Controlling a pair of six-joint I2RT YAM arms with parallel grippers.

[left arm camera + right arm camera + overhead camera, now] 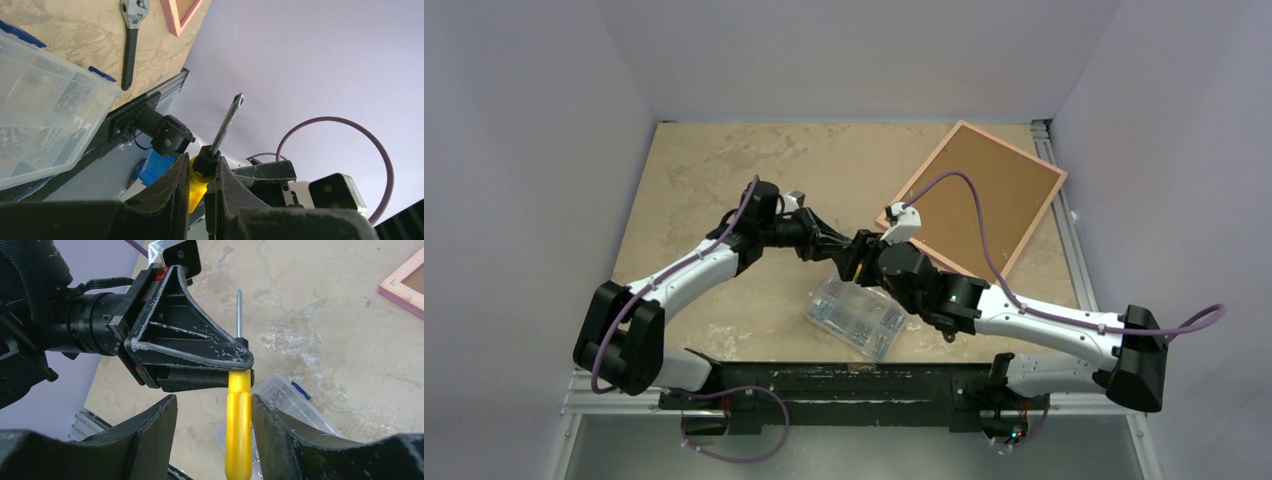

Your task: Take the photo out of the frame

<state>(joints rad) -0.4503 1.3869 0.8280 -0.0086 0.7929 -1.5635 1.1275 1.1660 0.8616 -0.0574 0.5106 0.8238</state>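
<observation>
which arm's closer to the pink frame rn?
Right. The right arm's wrist sits at the frame's nearest corner, right gripper just left of it. The left gripper, shut on the screwdriver, meets it from farther left.

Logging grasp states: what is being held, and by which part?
The left gripper is shut on the screwdriver, clamped at the shaft end of its yellow handle. The right gripper is open around the handle, not gripping it.

My jaws are matt black plastic, pretty scuffed. The screwdriver (pixel 238 430) has a glossy yellow plastic handle and dull metal shaft. The box (pixel 857 318) is clear shiny plastic, frame (pixel 984 195) back is matt brown fibreboard, bench (pixel 724 170) mottled and matt.
</observation>
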